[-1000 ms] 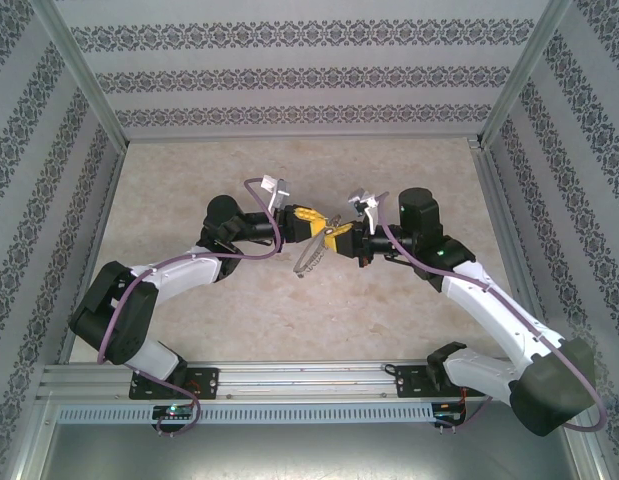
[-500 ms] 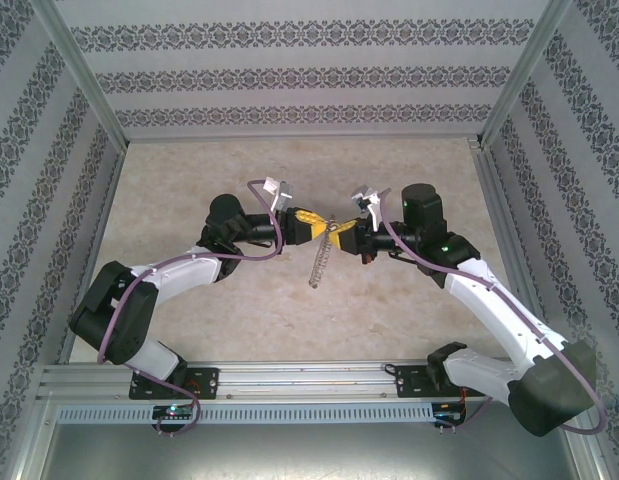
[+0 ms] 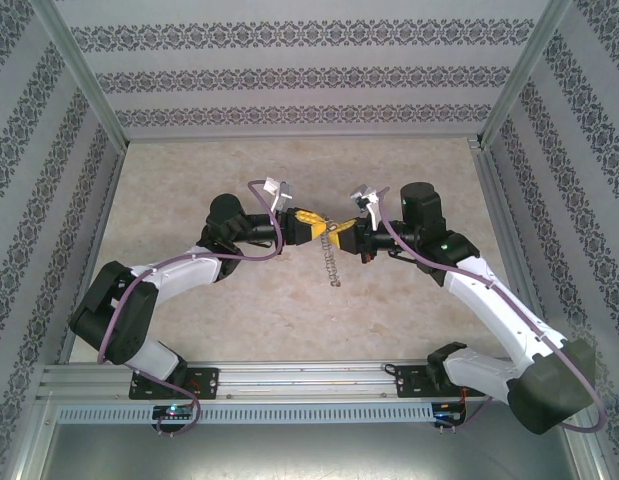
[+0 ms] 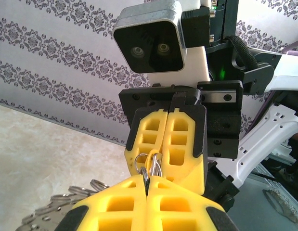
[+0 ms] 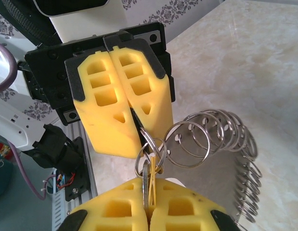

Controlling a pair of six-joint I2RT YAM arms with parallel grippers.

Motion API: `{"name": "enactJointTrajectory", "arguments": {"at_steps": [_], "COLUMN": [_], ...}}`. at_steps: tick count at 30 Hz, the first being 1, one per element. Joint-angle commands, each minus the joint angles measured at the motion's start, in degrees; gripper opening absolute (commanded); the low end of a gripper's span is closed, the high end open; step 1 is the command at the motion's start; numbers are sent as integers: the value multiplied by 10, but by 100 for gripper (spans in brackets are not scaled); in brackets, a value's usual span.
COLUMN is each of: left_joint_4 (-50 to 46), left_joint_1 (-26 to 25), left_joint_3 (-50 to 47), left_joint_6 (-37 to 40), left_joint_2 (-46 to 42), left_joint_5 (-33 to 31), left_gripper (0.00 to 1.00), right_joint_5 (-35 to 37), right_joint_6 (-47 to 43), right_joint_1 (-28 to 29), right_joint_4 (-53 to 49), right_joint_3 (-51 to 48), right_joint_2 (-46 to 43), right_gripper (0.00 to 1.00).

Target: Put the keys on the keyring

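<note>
Left claw point(image 3: 318, 228) pinches the dangling keyring point(image 3: 332, 266); right claw point(image 3: 338, 237), tip-to-tip, pinches a key point(image 5: 147, 182).

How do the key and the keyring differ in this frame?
The key is tiny, yellow-orange headed; the keyring is a large grey hoop of loops. The key is pinched in the right gripper; the keyring hangs by one loop from the left gripper. Both show grey metal.
</note>
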Motion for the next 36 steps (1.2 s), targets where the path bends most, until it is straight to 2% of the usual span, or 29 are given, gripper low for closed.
{"name": "enactJointTrajectory", "arguments": {"at_steps": [1, 29, 36], "left_joint_4": [12, 12, -1], "left_joint_1": [-5, -5, -5], "left_joint_3": [21, 22, 22], "left_joint_6": [9, 8, 19], "left_joint_2": [0, 0, -4], "left_joint_5": [11, 11, 14], "left_gripper": [0, 0, 0], "right_joint_5": [3, 15, 17], "right_joint_6": [-11, -8, 8], "right_joint_1": [5, 4, -21], "right_joint_4": [5, 9, 15], "right_joint_3": [13, -13, -16], "right_joint_2": [5, -1, -26], "right_gripper": [0, 0, 0]}}
